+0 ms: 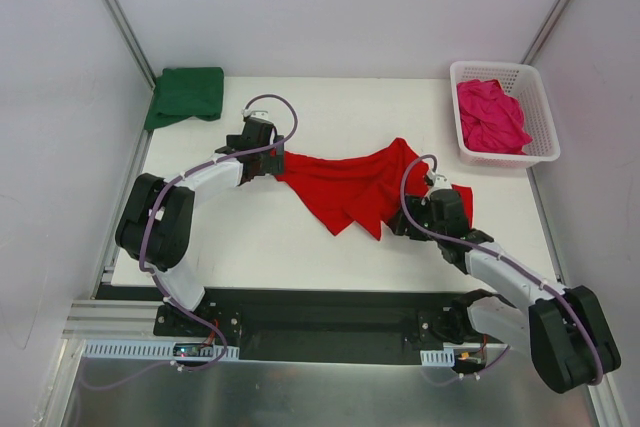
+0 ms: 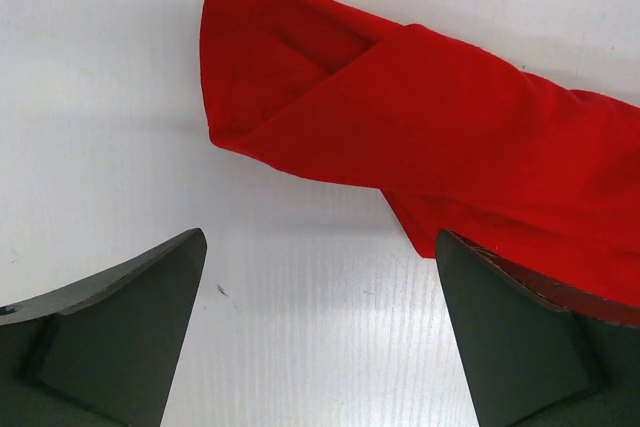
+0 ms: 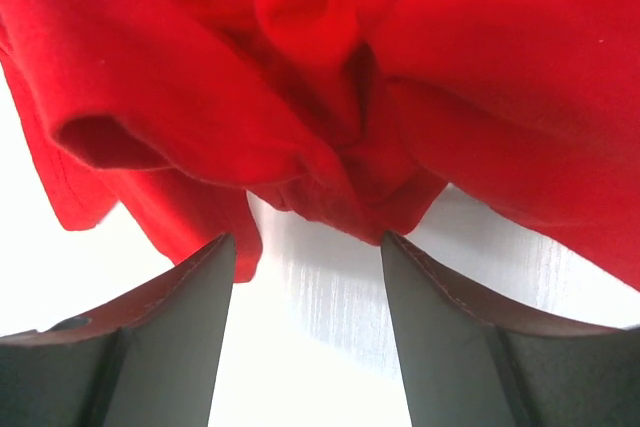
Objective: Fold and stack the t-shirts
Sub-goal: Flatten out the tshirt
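Observation:
A bright red t-shirt lies crumpled across the middle of the table, stretched from left to right. My left gripper sits at its left end, jaws wide open. In the left wrist view only bare table lies between the fingers, and the folded red cloth is just ahead, reaching past the right finger. My right gripper is at the shirt's right side, open. Bunched red cloth hangs just beyond its fingertips, with nothing held. A dark green t-shirt lies folded at the back left corner. A magenta-pink t-shirt is heaped in the basket.
The white lattice basket stands at the back right corner of the table. White walls with metal posts close in the back and sides. The arms' bases are on the black rail at the near edge.

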Controlling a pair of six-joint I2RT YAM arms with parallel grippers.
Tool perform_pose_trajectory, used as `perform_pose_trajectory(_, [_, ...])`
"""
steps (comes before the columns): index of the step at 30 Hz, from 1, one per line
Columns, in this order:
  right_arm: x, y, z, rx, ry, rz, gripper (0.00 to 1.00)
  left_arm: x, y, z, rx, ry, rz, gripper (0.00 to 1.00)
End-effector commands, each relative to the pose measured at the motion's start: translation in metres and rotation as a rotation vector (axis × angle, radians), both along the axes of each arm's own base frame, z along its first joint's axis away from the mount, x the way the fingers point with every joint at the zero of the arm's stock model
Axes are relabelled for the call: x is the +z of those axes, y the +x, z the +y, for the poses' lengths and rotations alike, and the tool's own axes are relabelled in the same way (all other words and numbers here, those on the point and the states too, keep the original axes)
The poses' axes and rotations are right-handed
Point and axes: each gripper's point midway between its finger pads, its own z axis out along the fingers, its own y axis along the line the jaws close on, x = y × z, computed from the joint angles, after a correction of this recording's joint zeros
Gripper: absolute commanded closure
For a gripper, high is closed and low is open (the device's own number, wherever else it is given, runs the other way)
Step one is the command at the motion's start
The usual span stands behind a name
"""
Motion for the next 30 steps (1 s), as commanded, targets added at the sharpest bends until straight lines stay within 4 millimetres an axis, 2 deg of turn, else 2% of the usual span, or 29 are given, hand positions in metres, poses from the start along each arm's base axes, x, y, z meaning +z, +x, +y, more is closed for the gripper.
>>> perform_pose_trajectory(1, [0.010, 0.002, 0.002, 0.010, 0.018, -0.028, 0.38, 0.005, 0.008, -0.004, 0.001, -0.012, -0.020, 0.01])
perform_pose_trajectory(6, [0.021, -0.004, -0.007, -0.010, -0.010, -0.046, 0.37, 0.003, 0.008, -0.005, 0.001, -0.012, -0.014, 0.01])
perform_pose_trajectory(8, [0.023, -0.013, -0.012, -0.011, -0.025, -0.032, 0.37, 0.003, 0.008, -0.004, 0.003, -0.014, -0.013, 0.01])
perform_pose_trajectory(12, [0.031, -0.019, -0.013, -0.011, -0.018, -0.040, 0.36, 0.003, 0.008, -0.005, 0.001, -0.014, -0.013, 0.01])
perform_pose_trajectory(21, [0.021, -0.024, 0.000, 0.010, 0.012, -0.020, 0.37, 0.004, 0.008, -0.005, 0.002, -0.014, -0.015, 0.01])
perform_pose_trajectory(30, [0.014, -0.020, 0.016, 0.042, -0.005, -0.007, 0.38, 0.002, 0.008, -0.003, 0.005, -0.007, -0.014, 0.01])
